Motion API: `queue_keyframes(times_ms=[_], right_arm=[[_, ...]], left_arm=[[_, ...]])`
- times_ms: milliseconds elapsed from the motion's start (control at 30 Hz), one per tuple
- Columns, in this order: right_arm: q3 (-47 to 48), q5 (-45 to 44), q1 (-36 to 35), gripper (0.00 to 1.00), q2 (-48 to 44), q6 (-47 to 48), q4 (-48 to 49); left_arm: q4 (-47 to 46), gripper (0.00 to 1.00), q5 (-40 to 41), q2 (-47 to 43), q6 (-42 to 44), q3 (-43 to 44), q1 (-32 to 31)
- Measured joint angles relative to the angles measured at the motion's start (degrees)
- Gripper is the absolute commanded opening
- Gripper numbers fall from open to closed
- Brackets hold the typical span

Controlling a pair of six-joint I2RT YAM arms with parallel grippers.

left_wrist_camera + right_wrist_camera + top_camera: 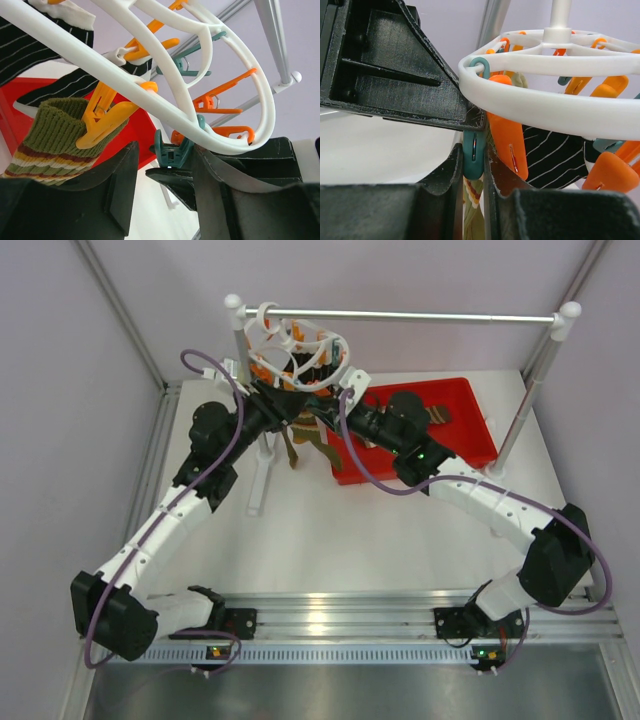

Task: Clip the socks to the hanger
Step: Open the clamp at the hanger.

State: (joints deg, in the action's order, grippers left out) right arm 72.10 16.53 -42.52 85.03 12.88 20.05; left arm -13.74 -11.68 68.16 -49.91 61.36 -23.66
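Hanger (268, 368): white oval ring with orange and teal clips, hung by its hook from the silver rail (420, 316); both arms reach up to it from either side
Left gripper (167, 150): just under the hanger's ring, fingers spread apart and closed on nothing; the ring passes over the tip of one finger
Right gripper (473, 150): just below the hanger's rim, fingers clenched on the teal clip (473, 155), which fills the narrow gap between them
Teal clip: dangles from the rim of the hanger; in the left wrist view it sits between the left fingers, touching neither clearly
Cloth under the clip: an olive and cream patterned piece (472, 200) shows right below the teal clip, between the right fingers; whether the clip bites it cannot be told
Olive sock (50, 135): ribbed cuff with brown, cream and orange stripes, pinned to the hanger by an orange clip (107, 120) and hanging just beside the left gripper
Dark striped socks (30, 45): black with thin white lines, hanging from the hanger's far clips
Hanging socks from above (300, 440): brown and olive pieces droop below the hanger, over the white table (330, 530)
Red tray (460, 405): lies on the table to the right of the hanger, partly under the right arm
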Motion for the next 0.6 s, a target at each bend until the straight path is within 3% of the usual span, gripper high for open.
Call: queue_keyframes(times_ms=[433,600], right_arm=[[-0.07,-0.66,0.07,0.00,0.00,-0.96,0.52],[-0.07,-0.68,0.07,0.00,0.00,-1.38,1.07]], left_arm=[[-1.44,0.48,0.22,0.81,-4.79,0.00,0.00],[-3.06,0.34,-0.26,1.01,-6.49,0.00,0.00]])
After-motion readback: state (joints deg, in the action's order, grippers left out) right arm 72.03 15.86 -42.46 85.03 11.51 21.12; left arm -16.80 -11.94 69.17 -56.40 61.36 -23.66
